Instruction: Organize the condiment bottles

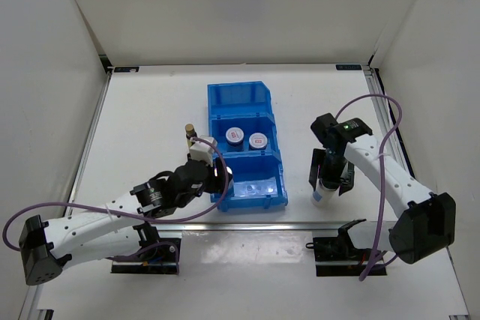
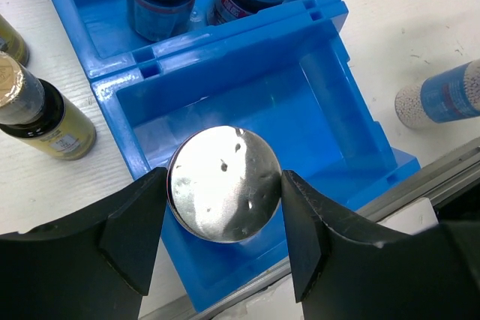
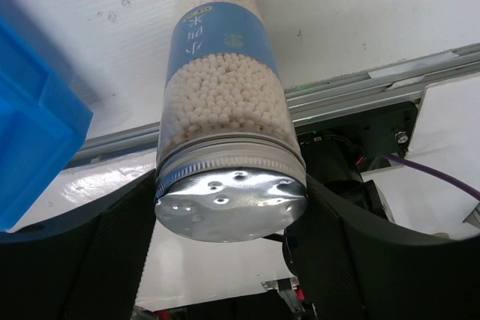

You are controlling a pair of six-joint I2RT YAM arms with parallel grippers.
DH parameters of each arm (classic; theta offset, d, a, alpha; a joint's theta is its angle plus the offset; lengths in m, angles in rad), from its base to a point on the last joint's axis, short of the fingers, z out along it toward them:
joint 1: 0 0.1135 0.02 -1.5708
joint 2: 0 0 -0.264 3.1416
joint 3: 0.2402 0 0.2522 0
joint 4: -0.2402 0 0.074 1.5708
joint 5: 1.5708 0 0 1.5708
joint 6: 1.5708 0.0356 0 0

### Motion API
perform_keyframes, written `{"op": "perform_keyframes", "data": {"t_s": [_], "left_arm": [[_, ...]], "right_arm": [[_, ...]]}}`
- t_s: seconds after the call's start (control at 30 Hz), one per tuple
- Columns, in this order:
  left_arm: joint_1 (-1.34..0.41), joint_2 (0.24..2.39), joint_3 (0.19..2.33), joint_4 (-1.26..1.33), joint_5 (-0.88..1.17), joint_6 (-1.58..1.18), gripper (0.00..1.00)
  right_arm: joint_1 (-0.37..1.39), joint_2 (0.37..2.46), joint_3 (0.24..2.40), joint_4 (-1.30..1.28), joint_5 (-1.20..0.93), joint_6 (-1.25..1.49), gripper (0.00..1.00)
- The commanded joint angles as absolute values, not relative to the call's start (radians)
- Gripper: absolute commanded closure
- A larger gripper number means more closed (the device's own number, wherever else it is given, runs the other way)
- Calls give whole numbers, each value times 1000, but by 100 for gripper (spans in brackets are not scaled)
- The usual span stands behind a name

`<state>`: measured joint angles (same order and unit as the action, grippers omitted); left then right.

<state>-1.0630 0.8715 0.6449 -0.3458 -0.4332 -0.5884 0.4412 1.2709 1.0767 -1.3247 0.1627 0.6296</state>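
Silver-topped cylinder (image 3: 229, 155) between right jaws

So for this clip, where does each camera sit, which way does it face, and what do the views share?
Top external: above and behind the arms, looking down at the blue bin; both arms show.
Left wrist: on the left arm, looking down over the bin's near compartment; its jaws flank a silver-topped cylinder.
Right wrist: on the right arm, looking along a bead-filled silver-topped cylinder between its jaws.
Shared: the two white-lidded jars appear in top and left wrist views.
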Motion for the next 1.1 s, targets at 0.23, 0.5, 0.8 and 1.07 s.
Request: {"op": "perform_keyframes", "data": {"t_s": [0.23,0.5,0.8,1.07], "left_arm": [[-1060,868,650,-371,-451,-620,19],[-1060,847,696,-382,-456,-583,12],[-1060,815,926,-423,-558,-453,0],[-1051,779,994,-586,-710,-524,0]], "right_arm": [[446,1256,1071,-1308,184,653,58],[446,1198,1152,-1373,184,653,100],[515,1187,1439,-1457,222,644,100],[866,1353,1603,-1399,282,712,100]]}}
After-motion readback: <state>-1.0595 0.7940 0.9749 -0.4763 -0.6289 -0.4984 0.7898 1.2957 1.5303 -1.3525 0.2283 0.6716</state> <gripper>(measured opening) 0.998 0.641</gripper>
